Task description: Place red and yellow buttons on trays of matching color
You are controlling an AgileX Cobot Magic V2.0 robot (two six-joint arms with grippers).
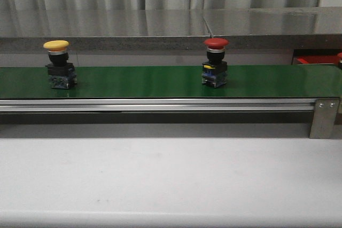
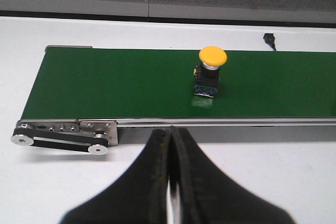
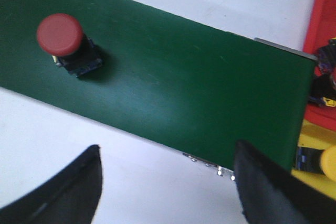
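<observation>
Currently, claws first:
Left claw: fingers pressed together, holding nothing, above the white tabletop near the belt's end.
Right claw: fingers wide apart, empty, over the belt's other end.
Yellow button: upright on the green conveyor belt, toward the left.
Red button: upright on the belt, right of centre.
Red tray and yellow tray: just beyond the belt's right end.
Writing: none readable.

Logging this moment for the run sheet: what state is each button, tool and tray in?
yellow button: upright on the green belt, untouched.
red button: upright on the belt, untouched.
left tool: shut, empty.
right tool: open, empty.
red tray: already holds buttons.
yellow tray: holds a yellow button.
</observation>
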